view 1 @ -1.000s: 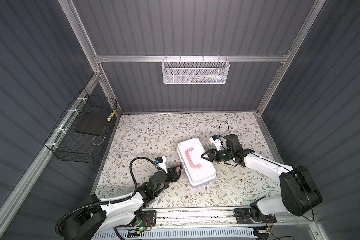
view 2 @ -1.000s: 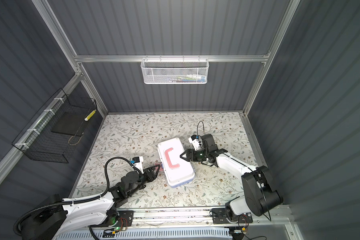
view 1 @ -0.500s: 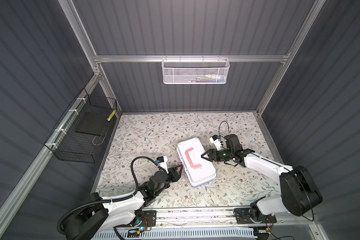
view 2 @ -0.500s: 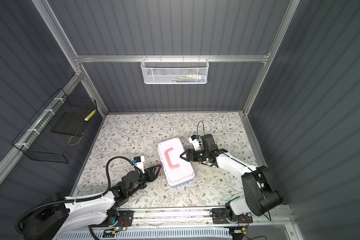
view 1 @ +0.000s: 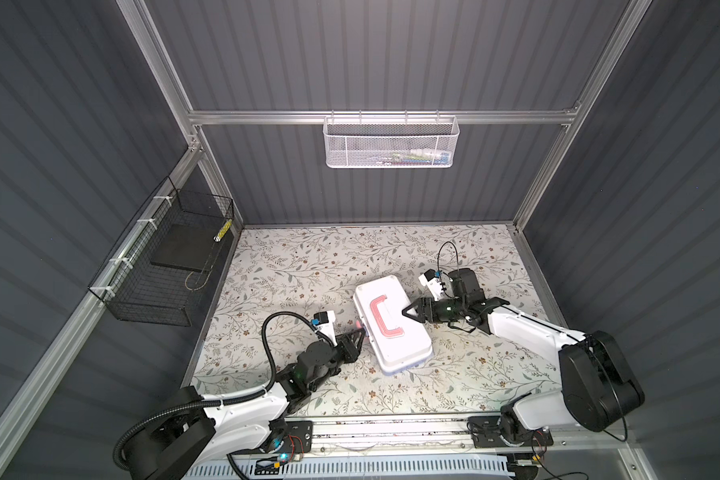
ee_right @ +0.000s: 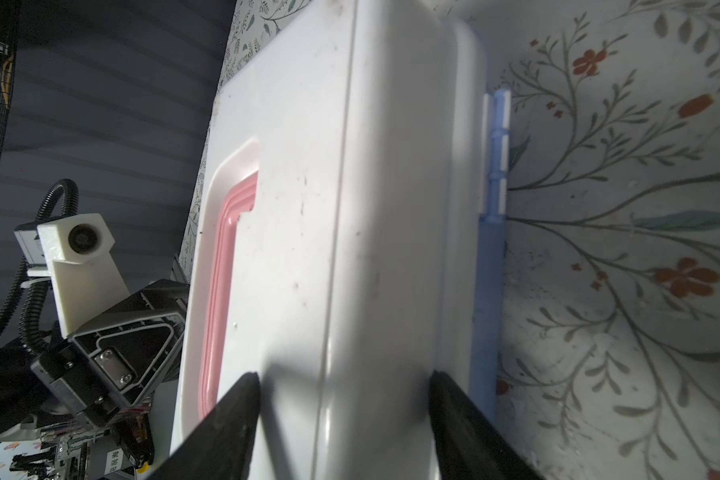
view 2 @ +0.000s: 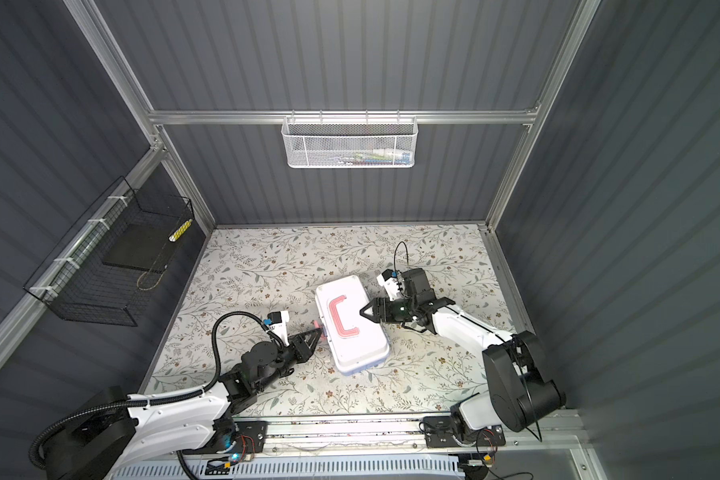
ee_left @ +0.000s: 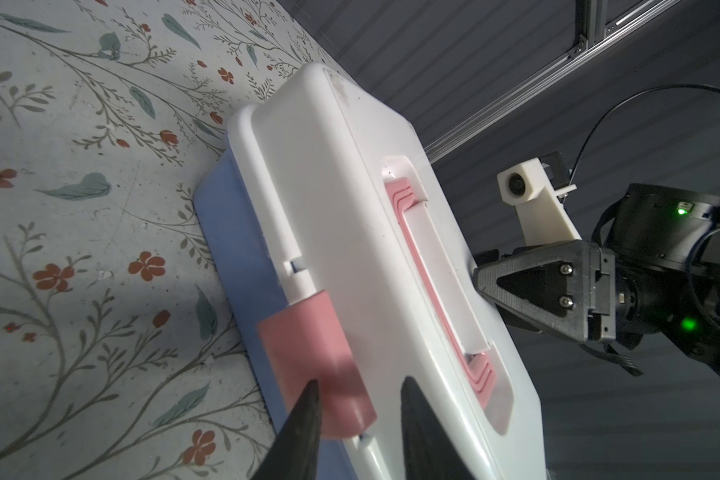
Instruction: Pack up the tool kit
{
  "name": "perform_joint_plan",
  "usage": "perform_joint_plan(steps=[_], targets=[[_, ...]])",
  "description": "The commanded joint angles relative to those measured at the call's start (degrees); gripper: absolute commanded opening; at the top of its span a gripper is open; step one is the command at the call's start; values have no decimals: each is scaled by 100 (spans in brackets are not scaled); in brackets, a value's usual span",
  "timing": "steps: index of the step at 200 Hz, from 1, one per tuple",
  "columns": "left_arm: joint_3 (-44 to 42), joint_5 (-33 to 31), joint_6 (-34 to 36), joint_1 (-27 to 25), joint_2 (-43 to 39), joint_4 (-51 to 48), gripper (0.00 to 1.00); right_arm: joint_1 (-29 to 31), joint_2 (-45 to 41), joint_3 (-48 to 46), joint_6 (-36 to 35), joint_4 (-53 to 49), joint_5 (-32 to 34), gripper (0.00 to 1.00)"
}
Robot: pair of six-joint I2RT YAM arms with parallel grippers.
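The tool kit [view 1: 391, 328], lid down, is set on the worktop [view 1: 308, 266]. The right fingers [ee_right: 225, 424] are parted across its hinge edge; the left fingers [ee_left: 300, 436] are parted around the pink latch [ee_left: 312, 361]. Light, stiff, slippery plastic is expected; the latch is best pinched.

Top views: high overhead, looking down, far; both share the whole table [view 1: 308, 266] and tool kit [view 1: 391, 328].
Left wrist: close, facing its latch side.
Right wrist: close, facing its hinge side.
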Motion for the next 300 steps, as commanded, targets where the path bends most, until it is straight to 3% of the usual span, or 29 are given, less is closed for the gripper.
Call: perform_joint_plan(steps=[1, 87, 129, 300], targets=[[135, 80, 79, -17, 94, 64, 34, 145, 199, -61, -28, -369, -163, 65], [282, 142, 166, -17, 253, 120, 35, 141, 181, -78, -21, -371, -161, 65], [322, 219, 210, -16, 383, 206, 27, 145, 194, -129, -11, -320, -154, 65], [583, 291, 227, -18, 667, -253, 24, 145, 268, -171, 33, -207, -173, 65]])
